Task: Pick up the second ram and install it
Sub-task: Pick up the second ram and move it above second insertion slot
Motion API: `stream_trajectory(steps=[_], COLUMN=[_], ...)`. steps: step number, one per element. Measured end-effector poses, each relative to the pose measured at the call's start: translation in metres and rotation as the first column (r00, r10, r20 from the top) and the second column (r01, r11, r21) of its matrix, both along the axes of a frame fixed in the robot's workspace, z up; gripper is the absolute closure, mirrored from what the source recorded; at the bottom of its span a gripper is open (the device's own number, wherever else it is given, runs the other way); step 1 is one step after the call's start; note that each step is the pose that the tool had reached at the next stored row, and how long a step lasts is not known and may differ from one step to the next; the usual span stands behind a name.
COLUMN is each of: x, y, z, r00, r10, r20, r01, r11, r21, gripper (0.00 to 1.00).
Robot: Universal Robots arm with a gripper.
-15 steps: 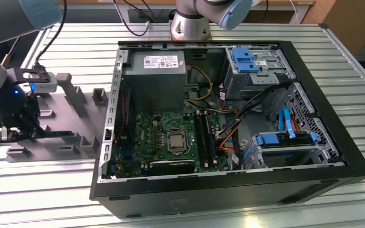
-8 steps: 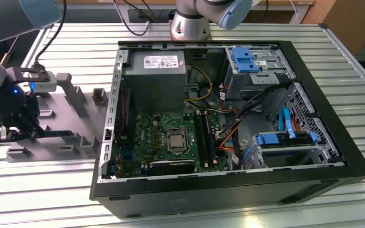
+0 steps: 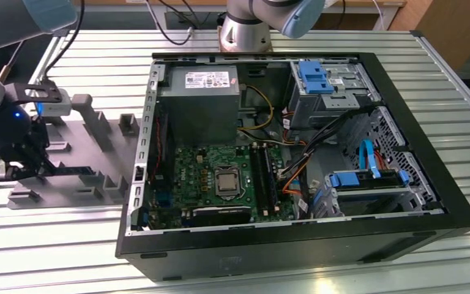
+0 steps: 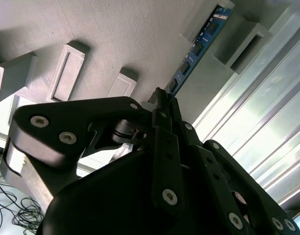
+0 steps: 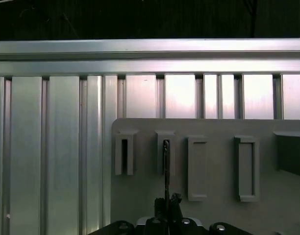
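At 9 o'clock of case [image 3: 300, 242], on exterior view's left, jaws hanging over tray [image 3: 71, 131] on bench [image 3: 55, 245], closing tight on ram [image 4: 196, 49]. Ram standing on edge between pegs [image 5: 245, 169], long axis running straight out from jaws. Slots [image 3: 264, 174] lying well apart toward 3 o'clock, case wall [image 3: 144, 159] standing between.

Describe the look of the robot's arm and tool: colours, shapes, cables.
The arm is silver-grey tubing with pale blue joint caps; a black cable runs beside it. Its tool is matte black: flat linkage bars pinned with silver screws.
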State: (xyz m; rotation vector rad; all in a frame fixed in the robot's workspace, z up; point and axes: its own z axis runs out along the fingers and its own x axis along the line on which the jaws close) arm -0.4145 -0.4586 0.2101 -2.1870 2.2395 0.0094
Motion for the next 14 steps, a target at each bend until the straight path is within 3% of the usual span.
stream_trajectory(steps=[14], x=[0.000], y=[0.0000], z=[0.0138], r00=[1.0000], r10=[0.000], r20=[0.0003], r01=[0.000], r11=[1.0000], r21=[0.0000], gripper=[0.86])
